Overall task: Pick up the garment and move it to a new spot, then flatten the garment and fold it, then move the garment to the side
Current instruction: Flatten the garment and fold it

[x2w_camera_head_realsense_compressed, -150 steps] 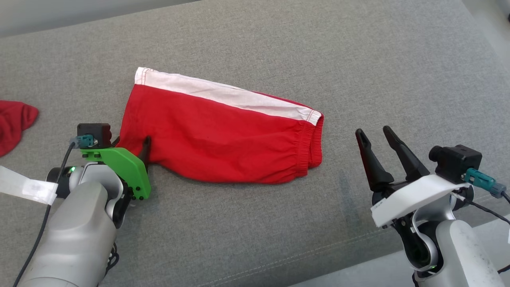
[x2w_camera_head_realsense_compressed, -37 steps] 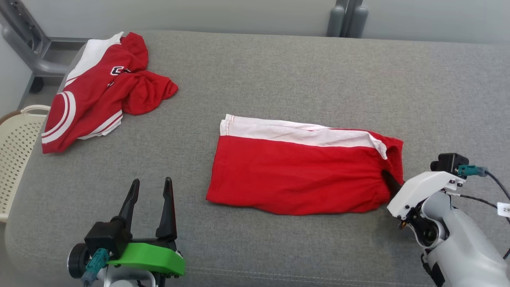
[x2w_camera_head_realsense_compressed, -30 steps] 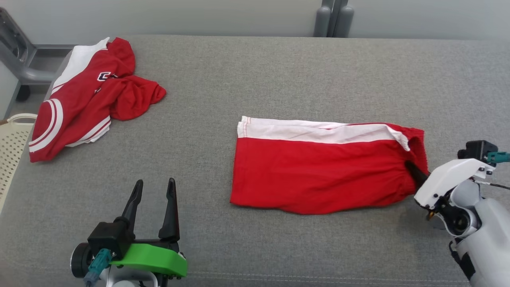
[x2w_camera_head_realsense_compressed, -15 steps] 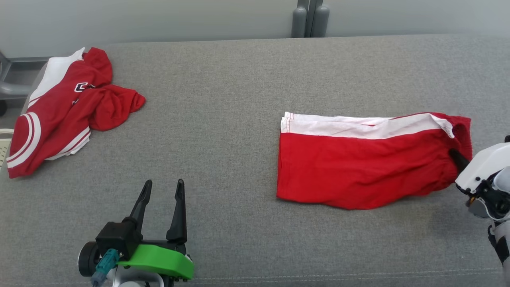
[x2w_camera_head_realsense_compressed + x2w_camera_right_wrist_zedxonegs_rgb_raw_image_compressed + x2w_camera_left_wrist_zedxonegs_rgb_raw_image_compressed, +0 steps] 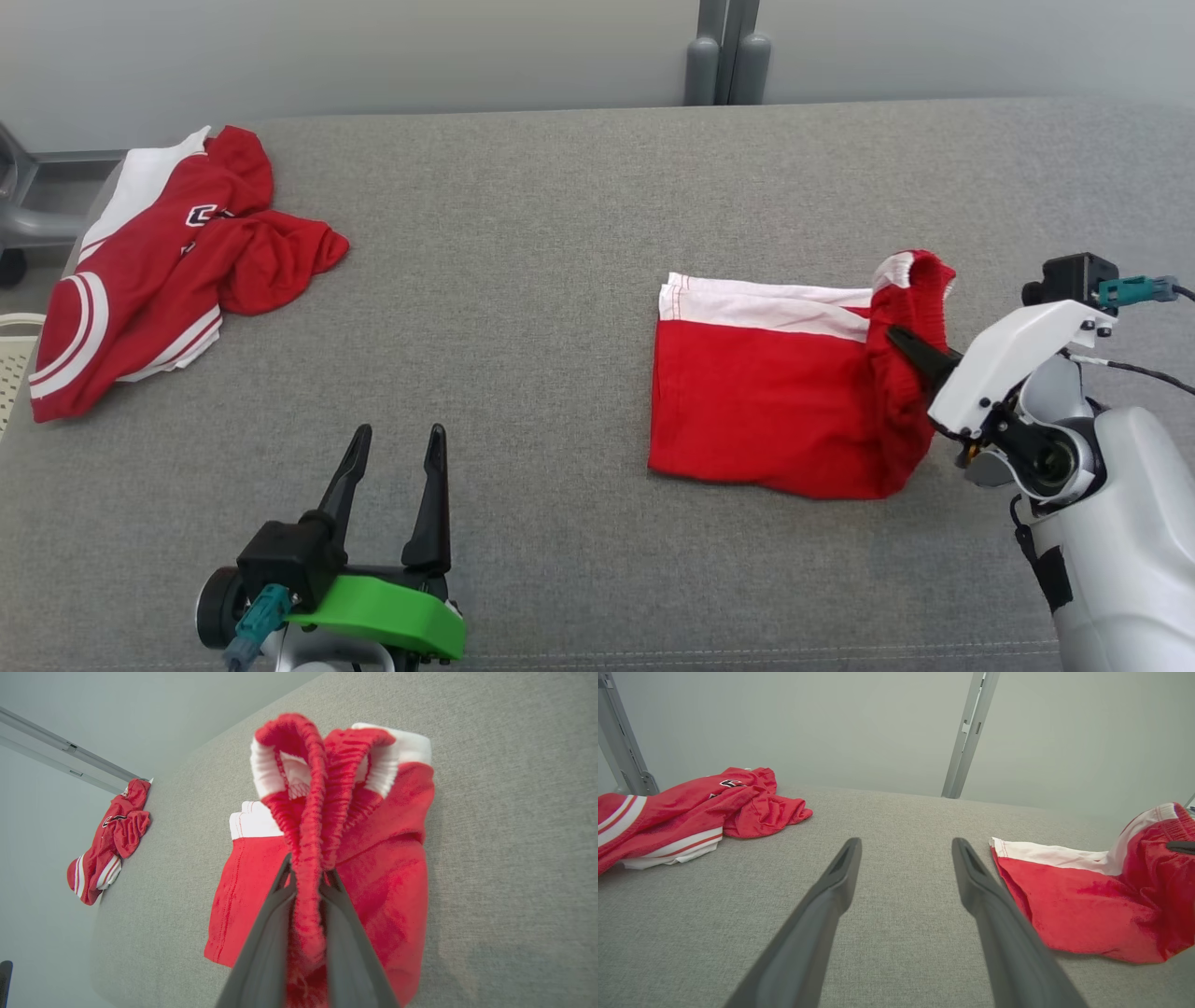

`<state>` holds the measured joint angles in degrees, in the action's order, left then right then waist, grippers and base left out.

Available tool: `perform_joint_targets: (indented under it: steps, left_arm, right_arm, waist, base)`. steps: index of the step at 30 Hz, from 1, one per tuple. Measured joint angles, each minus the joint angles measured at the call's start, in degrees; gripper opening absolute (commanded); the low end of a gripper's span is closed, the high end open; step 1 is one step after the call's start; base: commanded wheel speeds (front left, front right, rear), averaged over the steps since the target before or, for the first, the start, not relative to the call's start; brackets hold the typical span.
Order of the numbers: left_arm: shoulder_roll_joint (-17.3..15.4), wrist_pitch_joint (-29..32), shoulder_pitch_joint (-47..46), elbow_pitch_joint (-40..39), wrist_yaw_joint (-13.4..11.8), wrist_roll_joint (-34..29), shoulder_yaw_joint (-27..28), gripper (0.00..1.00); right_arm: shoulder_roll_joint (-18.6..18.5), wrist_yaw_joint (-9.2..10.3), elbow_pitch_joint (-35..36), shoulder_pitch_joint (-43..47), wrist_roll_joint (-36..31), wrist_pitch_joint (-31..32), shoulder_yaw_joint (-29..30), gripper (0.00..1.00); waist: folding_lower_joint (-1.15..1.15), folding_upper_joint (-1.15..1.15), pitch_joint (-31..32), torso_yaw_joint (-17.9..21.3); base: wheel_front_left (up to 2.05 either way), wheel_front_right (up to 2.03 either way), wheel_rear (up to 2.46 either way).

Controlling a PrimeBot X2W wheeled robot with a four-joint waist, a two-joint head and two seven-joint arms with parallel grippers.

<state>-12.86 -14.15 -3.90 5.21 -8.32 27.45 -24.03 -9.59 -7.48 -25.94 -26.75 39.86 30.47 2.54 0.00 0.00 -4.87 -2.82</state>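
Note:
The garment [image 5: 766, 411] is a pair of red shorts with a white side stripe, lying on the grey cushion to the right of centre. My right gripper [image 5: 894, 338] is shut on its elastic waistband [image 5: 308, 812] and holds that end raised and folded leftward over the rest, while the leg end stays flat. The garment [image 5: 1087, 905] also appears at the right of the left wrist view. My left gripper [image 5: 397, 448] hovers open and empty near the front edge, well left of the shorts, its fingers [image 5: 831, 891] spread above bare fabric.
A crumpled red and white jersey [image 5: 159, 261] lies at the far left of the cushion [image 5: 523, 280]. A grey post [image 5: 724, 56] stands behind the back edge. A cream perforated basket [image 5: 11, 364] sits just off the left edge.
The right gripper has lifted the waistband and carried it left, so the shorts now bunch up at that end. The camera has shifted slightly. The left gripper stays open.

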Motion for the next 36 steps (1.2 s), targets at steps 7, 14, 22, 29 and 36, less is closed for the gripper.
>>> perform_joint_targets:
  steps: [7, 14, 22, 29, 36]
  left_arm:
    - [0.3, -0.03, -0.01, -0.13, 0.2, 0.24, -0.2, 1.0]
    - [0.99, -0.12, -0.19, 0.12, 0.53, 0.57, -0.35, 1.0]
    - [2.12, -0.55, -1.01, 0.81, 1.25, 0.58, -0.6, 1.0]
    - [3.16, -0.63, -1.53, 1.98, 1.79, 0.55, -0.65, 1.0]
    - [3.94, -0.64, -1.92, 2.6, 2.23, 0.25, -0.33, 1.0]
  right_arm:
    - [4.08, 0.0, 5.34, 1.29, -4.03, 2.92, -1.68, 0.0]
    - [6.26, 0.0, 2.33, 0.54, -8.81, 2.64, -2.0, 0.0]
    - [6.69, 0.0, -6.82, -3.97, -13.32, 0.12, -2.78, 0.0]
    - [6.8, 0.0, -16.01, -8.55, -14.57, -3.28, -5.91, 0.13]
    - [6.8, -0.01, -23.63, -12.53, -16.34, -7.0, -9.24, 1.0]
  waist:
    - [0.0, 0.0, 0.2, -1.29]
    - [0.0, 0.0, 0.15, -3.4]
    - [0.0, 0.0, -0.43, -6.3]
    - [0.0, 0.0, -0.78, -8.61]
    - [0.0, 0.0, -0.78, -9.63]
  base:
    - [0.0, 0.0, 0.0]
    - [0.0, 0.0, 0.0]
    - [0.0, 0.0, 0.0]
    - [0.0, 0.0, 0.0]
    - [0.0, 0.0, 0.0]
